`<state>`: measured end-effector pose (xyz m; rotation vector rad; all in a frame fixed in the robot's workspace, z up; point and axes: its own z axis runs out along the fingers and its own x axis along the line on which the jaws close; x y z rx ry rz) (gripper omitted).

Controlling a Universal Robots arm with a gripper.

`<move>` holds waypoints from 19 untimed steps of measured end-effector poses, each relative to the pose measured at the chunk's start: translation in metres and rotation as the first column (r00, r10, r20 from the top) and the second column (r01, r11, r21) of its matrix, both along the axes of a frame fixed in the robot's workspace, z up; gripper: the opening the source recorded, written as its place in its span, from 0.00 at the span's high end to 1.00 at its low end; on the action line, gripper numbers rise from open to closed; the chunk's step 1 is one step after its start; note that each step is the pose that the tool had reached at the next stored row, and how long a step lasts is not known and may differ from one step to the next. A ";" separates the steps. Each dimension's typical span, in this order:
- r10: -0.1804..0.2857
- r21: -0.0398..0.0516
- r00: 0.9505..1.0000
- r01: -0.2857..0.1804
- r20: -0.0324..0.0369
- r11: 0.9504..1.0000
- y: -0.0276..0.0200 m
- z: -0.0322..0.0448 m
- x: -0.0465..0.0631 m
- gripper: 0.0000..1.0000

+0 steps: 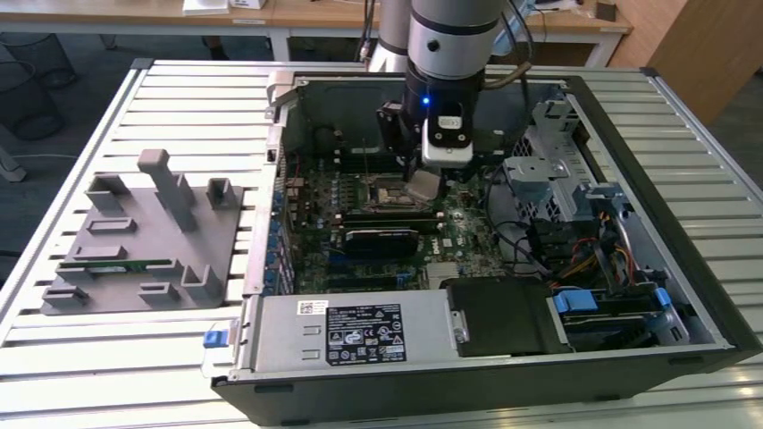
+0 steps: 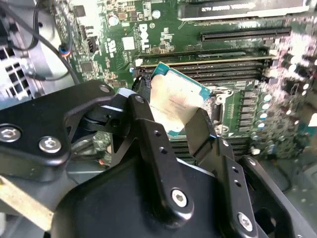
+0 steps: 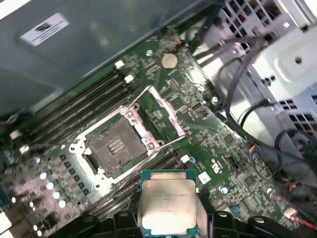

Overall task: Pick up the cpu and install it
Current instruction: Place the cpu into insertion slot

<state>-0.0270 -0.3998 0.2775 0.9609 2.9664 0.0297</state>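
**Exterior view.** An open desktop computer case (image 1: 703, 299) lies on its side on a slatted metal table (image 1: 107, 362). The robot arm descends from the far side into the case. Its gripper (image 1: 426, 186) is clenched on the cpu (image 1: 423, 183), which hangs above the green motherboard (image 1: 316, 268), just to the exterior view's right of the CPU socket (image 1: 384, 190) and not seated in it. Nearer than the socket lies a black expansion card (image 1: 381, 239), and nearer still the grey power supply (image 1: 346, 331). On the table to the exterior view's left of the case, well apart from the arm, stands a grey moulded fixture (image 1: 155, 223) carrying a green memory stick (image 1: 113, 265).

**Second wrist view.** Two black fingers (image 2: 148, 136) grip the cpu (image 2: 178, 99) by opposite edges. Its pale silver lid and thin teal border show between them, and the chip sits tilted relative to the board behind it. Long dark memory slots (image 2: 223, 67) run across the motherboard beyond the chip.

**First wrist view.** The cpu (image 3: 168, 203) is held lid up, clear of the CPU socket (image 3: 115, 146). The socket stands open with its contact field bare, and the hinged metal retention frame (image 3: 166, 111) is swung out beside it. A coin cell battery (image 3: 170, 60) sits on the board beyond the frame, and black cables (image 3: 247, 106) cross the grey metal drive bay (image 3: 292, 59) at the side.
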 end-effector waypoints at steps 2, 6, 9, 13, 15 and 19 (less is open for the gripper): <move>-0.036 0.000 0.999 0.036 0.000 0.999 0.0000 -0.0010 0.000 0.47; -0.108 0.000 0.994 0.108 0.000 0.994 0.0000 -0.0029 0.000 0.47; -0.175 0.000 0.985 0.175 0.000 0.985 0.0000 -0.0047 0.000 0.47; -0.247 0.000 0.969 0.247 0.000 0.969 0.0000 -0.0067 0.000 0.47; -0.282 0.000 0.959 0.282 0.000 0.959 0.0000 -0.0076 0.000 0.47; -0.350 0.000 0.937 0.350 0.000 0.937 0.0000 -0.0092 0.000 0.47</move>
